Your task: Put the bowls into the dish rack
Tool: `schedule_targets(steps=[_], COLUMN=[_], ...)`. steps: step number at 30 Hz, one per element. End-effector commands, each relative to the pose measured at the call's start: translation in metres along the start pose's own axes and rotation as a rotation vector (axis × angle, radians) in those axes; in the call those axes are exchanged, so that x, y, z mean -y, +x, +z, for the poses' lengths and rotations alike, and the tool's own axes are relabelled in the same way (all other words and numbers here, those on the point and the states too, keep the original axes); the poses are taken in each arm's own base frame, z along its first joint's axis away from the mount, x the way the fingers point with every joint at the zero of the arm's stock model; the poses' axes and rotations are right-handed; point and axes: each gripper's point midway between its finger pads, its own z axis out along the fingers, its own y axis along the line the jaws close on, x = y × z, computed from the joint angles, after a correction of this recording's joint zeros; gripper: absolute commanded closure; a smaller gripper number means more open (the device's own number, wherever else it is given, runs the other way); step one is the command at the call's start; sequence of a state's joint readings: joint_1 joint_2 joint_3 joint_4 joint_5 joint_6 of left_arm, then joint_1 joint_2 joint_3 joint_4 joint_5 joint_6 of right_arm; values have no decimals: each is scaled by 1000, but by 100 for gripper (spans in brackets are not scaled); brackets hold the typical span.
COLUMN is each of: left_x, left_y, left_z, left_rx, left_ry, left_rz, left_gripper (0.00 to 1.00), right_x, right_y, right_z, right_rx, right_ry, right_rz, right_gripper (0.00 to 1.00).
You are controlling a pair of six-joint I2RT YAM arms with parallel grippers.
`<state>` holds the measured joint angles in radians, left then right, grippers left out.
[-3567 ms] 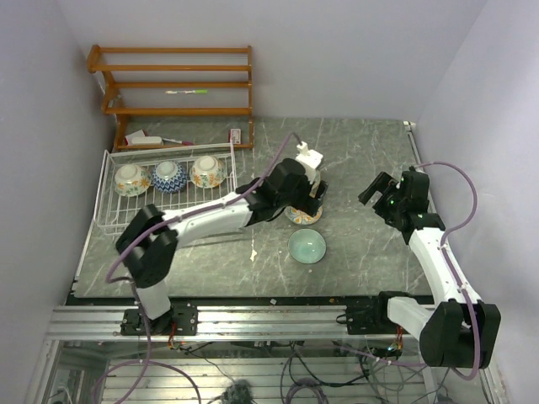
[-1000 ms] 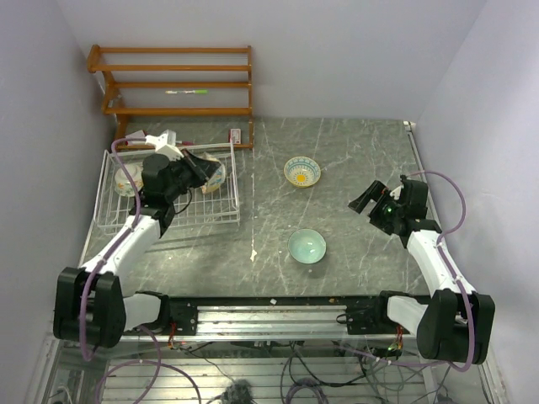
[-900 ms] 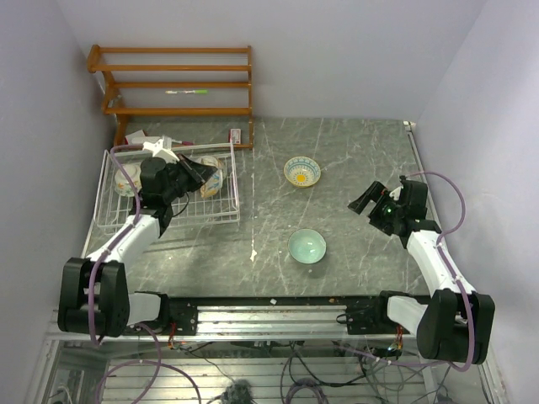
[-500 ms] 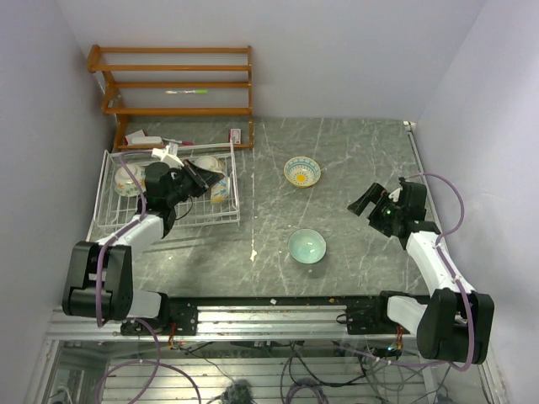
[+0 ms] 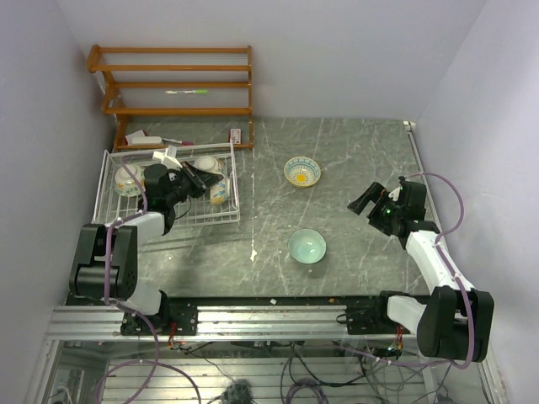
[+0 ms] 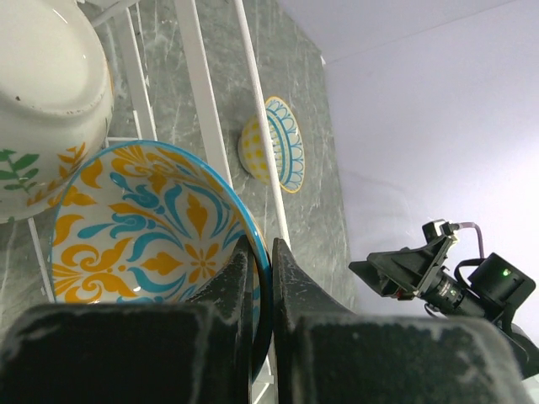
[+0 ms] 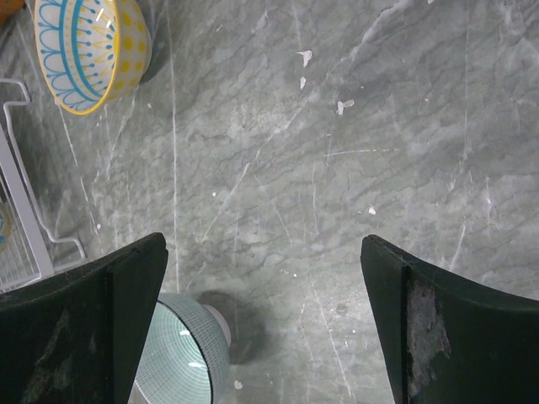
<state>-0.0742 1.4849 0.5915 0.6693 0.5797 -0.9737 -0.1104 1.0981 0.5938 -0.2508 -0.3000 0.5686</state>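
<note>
My left hand (image 6: 262,252) pinched tight on blue-and-orange bowl (image 6: 143,219) rim, inside dish rack (image 6: 195,84); right hand (image 7: 263,252) wide open, empty.

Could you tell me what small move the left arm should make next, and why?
Probably open the left gripper: it pinches the rim of the orange-and-blue bowl, which is tilted inside the dish rack beside a cream bowl, so releasing should leave it loaded.

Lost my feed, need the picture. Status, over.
Left tool shut on patterned bowl rim, inside the dish rack. Right tool open, empty. Teal bowl, yellow bowl on table; nothing blocking.
</note>
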Motion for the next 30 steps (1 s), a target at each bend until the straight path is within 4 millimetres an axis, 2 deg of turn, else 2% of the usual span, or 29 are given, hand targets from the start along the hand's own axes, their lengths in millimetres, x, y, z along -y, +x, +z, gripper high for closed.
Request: schedule_targets(steps=[1,7,11,17,30], left_x=[-32,-75,-91,-109,-133], left_y=[6,12,13,12,6], left_z=[-4,-14,-21,-31,-43], left_rx=[-17,-12,-4,4,35], left_ry=[-53,-113,-123,-170,-184], left_rz=[-30,-96,-128,-134,-184], left_gripper=[93,91,85,75,62], right_x=[4,4,3,3,3], right_y=[3,2,1,1,2], right_z=[5,6,6,6,10], right_rx=[-4,-4,-6,-4,-11], right_ry=[-4,1,-1,-2,-8], right_rz=[8,5,5,5,10], right_gripper=[0,1,1,1,1])
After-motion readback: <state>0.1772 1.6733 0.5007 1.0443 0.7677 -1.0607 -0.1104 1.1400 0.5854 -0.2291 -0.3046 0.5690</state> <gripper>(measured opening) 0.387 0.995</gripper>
